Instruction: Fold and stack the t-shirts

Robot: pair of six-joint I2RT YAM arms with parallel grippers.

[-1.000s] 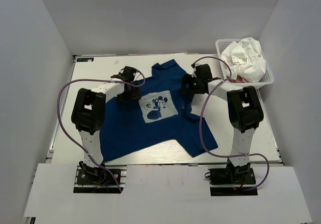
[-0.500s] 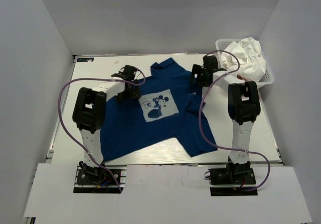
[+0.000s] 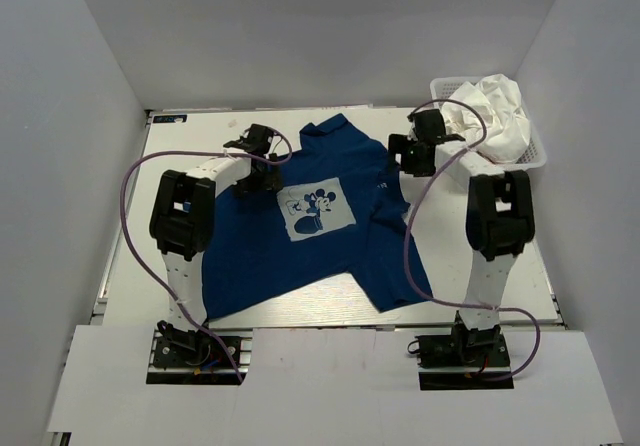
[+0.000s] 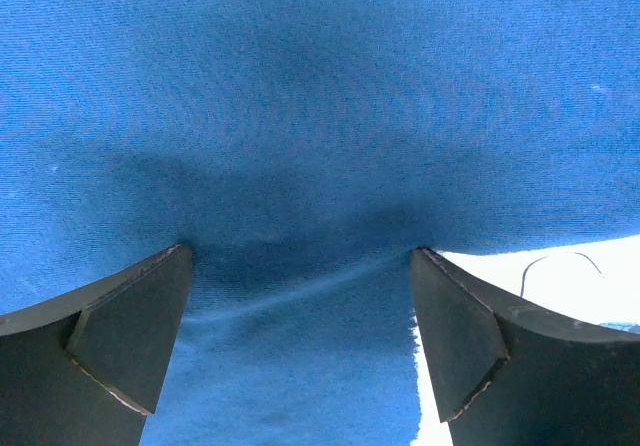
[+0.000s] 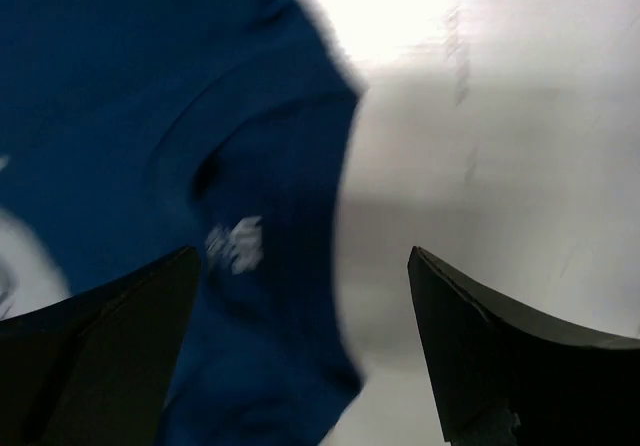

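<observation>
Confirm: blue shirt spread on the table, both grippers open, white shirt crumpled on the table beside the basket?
No. The top external view shows the white shirt crumpled inside the basket, not beside it. The blue shirt is spread on the table, and the left gripper and right gripper are open.

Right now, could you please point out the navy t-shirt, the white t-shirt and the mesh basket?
navy t-shirt (image 3: 260, 261): top external view, on the lower body panel.
white t-shirt (image 3: 497, 111): top external view, on the crumpled top of the bundle.
mesh basket (image 3: 528, 161): top external view, on the near wall by its right corner.
</observation>
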